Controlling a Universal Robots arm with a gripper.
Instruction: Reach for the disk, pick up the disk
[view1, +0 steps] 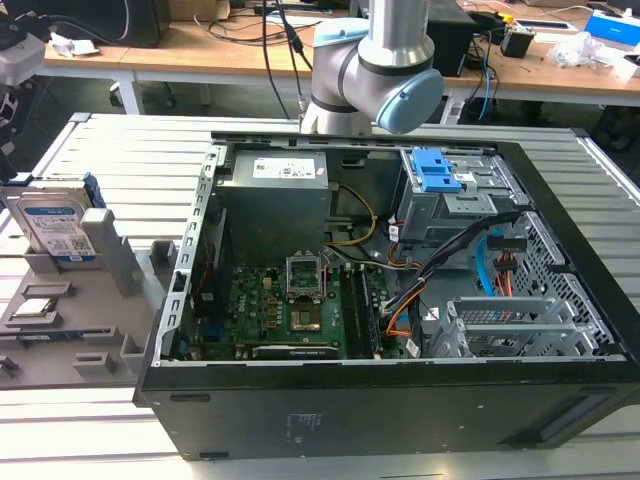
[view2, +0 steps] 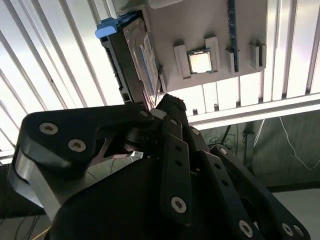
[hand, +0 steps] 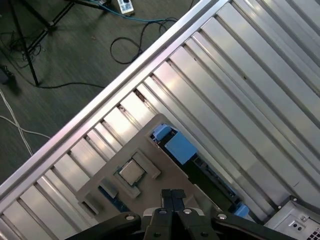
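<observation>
1. The disk (view1: 58, 225), a flat rectangular silver hard drive with a white-and-blue label and blue plastic rails, is seen standing on edge in a grey plastic fixture (view1: 100, 325). The fixture lies on the slatted aluminium table (view1: 140, 165), at the exterior view's left of the open black computer case (view1: 350, 415).
2. The black two-fingered gripper (hand: 173, 192) is held above the fixture, apart from the disk. Its fingers are pressed together and nothing is carried.
3. A strike on the disk's upper edge is judged the main risk. With the fingers together the drive cannot be straddled, and it could be knocked askew or jammed in its slot.
4. A slanted pull is also judged risky. The drive is seated against the fixture's upright post and could bind there, and the blue rails may flex or slip if they are gripped instead of the metal body.
5. The small square silver chip (hand: 131, 171) is seated in a recess of the same fixture, near the disk. It could be disturbed by a misplaced descent.
6. Room is tight on one side, where the case's wall stands just beside the fixture at the exterior view's right.
7. Open slats are seen beyond the disk. In the first wrist view the table's edge rail (hand: 107, 99) runs near the fixture, with floor and cables beyond, so a dropped drive could be lost over it.
</observation>
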